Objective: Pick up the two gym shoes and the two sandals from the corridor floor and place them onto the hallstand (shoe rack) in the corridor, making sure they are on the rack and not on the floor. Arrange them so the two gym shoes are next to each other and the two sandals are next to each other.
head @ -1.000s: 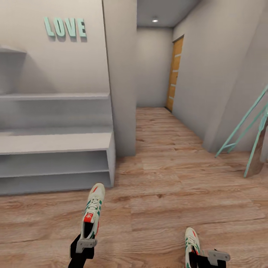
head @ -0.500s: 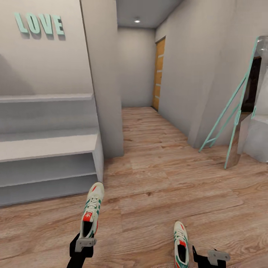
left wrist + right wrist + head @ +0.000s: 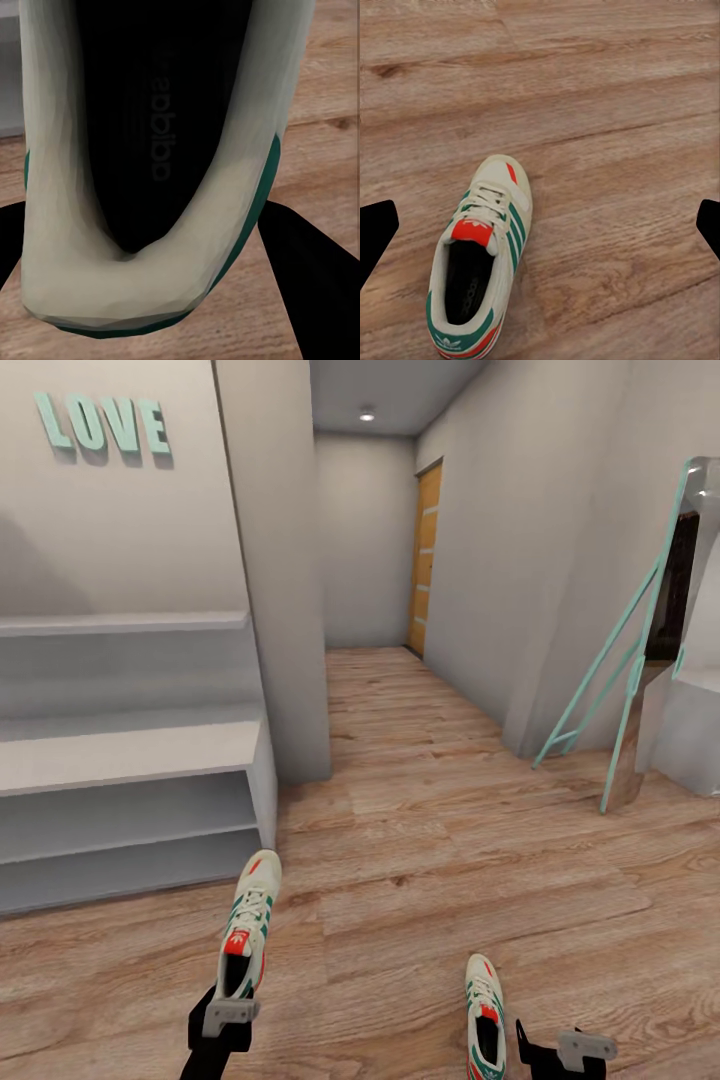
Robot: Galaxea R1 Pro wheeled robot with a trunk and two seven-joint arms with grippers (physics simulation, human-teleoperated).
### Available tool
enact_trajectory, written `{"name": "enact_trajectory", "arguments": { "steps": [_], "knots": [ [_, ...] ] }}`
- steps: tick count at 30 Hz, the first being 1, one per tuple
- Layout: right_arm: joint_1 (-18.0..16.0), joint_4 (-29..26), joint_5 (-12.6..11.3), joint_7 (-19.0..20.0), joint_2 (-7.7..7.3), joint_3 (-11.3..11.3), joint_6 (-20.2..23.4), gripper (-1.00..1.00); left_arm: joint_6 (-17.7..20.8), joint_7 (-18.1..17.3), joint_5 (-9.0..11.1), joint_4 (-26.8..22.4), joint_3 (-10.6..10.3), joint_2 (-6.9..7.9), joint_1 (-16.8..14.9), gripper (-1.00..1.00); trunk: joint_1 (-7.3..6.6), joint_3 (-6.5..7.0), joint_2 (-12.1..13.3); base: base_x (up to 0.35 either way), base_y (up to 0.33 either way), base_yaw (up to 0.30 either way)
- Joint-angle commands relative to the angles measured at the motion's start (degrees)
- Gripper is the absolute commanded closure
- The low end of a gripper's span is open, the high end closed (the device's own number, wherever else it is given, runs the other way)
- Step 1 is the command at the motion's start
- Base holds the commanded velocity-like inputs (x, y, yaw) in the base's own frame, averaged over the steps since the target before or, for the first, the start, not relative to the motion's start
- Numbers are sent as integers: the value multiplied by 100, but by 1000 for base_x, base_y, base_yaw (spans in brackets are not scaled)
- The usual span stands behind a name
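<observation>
Shoe in the left gripper (image 3: 224,1028): a cream-white gym shoe (image 3: 249,928) with green side stripes and a red-orange tongue. Its heel sits between the two black fingers (image 3: 311,281), its toe points away from the robot toward the shoe rack, and it is up off the floor.
Shoe on the floor: the second gym shoe (image 3: 478,256), the same colors, lies flat and upright on the wood floor (image 3: 450,830), toe pointing away, just beside the right gripper (image 3: 560,1052), whose fingers are spread wide and apart from it.
Shoe rack (image 3: 120,750): pale grey-white, with a long low top, two open tiers below and wall shelves above.
</observation>
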Motion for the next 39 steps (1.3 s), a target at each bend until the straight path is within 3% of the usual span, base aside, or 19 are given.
{"name": "enact_trajectory", "arguments": {
  "steps": [1, 7, 8, 9, 14, 15, 20, 27, 35, 39],
  "knots": [
    [-4, 2, 59, -7, 2, -33, -18, -100, -12, -32, -35, -1, 48, -3, -8, 100, -1, -5, -2, 0, 0, 0],
    [-4, -4, 51, -12, 3, -45, -15, -100, 59, -49, -34, -5, 48, -13, -198, 100, -1, -5, -2, 0, 0, 0],
    [-4, 0, 49, -6, 3, -41, -15, -100, 133, -46, -30, 3, 52, -18, -487, 100, -1, -5, -2, 0, 0, 0],
    [-4, 0, 48, -4, 3, -41, -15, -100, 184, -46, -30, 6, 54, -23, -577, 100, -1, -5, -2, 0, 0, 0],
    [-4, 0, 47, -4, 3, -39, -15, -100, 1023, -49, -27, -1, 74, -66, -1223, 100, -1, -5, -2, 0, 0, 0],
    [-4, 8, 47, -5, 8, -44, -12, -100, 1524, -81, -51, -7, 43, -276, -1626, 100, -1, -5, -2, 0, 0, 0],
    [-4, 9, 47, 4, 9, -47, -7, -100, 1552, -92, -73, -1, -16, -383, -1633, 100, -1, -5, -2, 0, 0, 0],
    [-4, -3, 47, 8, 4, -40, -6, -100, 1559, -88, -62, 1, -505, -391, -1625, 100, -1, -5, -2, 79, 0, 0],
    [-4, -12, 49, 6, 15, -31, 21, -100, 1566, -88, -73, -1, -606, -395, -1619, 100, -1, -5, -2, 39, 0, 0],
    [-93, -37, 56, -5, 71, -20, 408, -100, 1568, -88, -71, -6, -616, -393, -1619, 100, -1, -5, -2, 5, 0, 0]
  ]
}}
